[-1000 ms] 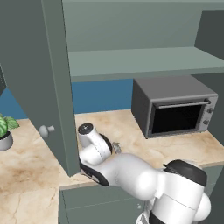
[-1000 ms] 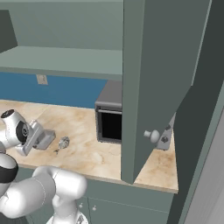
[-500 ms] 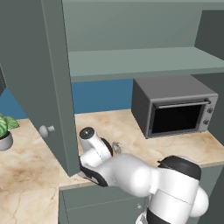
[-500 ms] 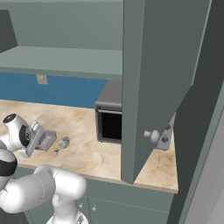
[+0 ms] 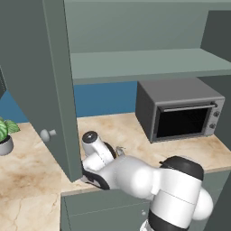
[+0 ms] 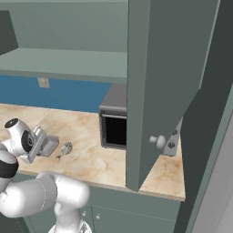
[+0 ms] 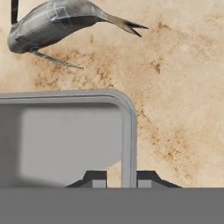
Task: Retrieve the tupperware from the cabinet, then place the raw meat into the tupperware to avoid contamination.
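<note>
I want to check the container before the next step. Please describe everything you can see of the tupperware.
The tupperware is a pale grey, plastic-looking box with a rounded corner, a raised rim and an empty flat bottom. It sits upright on the marbled counter, just beside the raw meat but apart from it. The two dark fingers straddle one side wall, one inside and one outside.

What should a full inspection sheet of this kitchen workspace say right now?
surface: marbled counter.
job's things: box sits on the counter; meat lies beside it, outside; cabinet doors stand open.
clutter: microwave, potted plant.
end effector: fingertips either side of the box's wall; grip cannot be told.
cables: nothing seen.
surroundings: blue wall with a socket.
</note>
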You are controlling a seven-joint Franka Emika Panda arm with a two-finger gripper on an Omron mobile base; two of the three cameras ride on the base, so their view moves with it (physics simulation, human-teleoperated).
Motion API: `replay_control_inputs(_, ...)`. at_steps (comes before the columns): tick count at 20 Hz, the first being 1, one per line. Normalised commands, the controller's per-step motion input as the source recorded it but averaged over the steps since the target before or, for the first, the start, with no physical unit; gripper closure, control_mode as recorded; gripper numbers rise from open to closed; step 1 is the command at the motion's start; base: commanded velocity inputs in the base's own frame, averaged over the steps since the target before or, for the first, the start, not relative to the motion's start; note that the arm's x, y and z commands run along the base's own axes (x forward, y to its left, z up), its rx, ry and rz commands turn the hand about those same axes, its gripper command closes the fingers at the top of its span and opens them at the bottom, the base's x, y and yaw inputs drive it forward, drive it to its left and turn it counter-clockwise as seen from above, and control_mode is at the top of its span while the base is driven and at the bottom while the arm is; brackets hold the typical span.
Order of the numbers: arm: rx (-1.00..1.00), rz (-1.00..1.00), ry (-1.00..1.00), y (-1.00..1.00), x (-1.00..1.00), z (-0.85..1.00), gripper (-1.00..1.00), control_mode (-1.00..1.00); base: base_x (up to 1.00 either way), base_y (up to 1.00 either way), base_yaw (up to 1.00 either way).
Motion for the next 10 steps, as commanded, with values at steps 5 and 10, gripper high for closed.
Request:
replay_control_inputs(5, 0.01, 0.0, 0.0, 0.0, 0.01, -0.06, -1.0, -1.0, 0.0, 0.0, 0.0)
replay_control_inputs(10, 0.0, 0.0, 0.0, 0.0, 0.0, -0.02, -1.0, -1.0, 0.0, 0.0, 0.0)
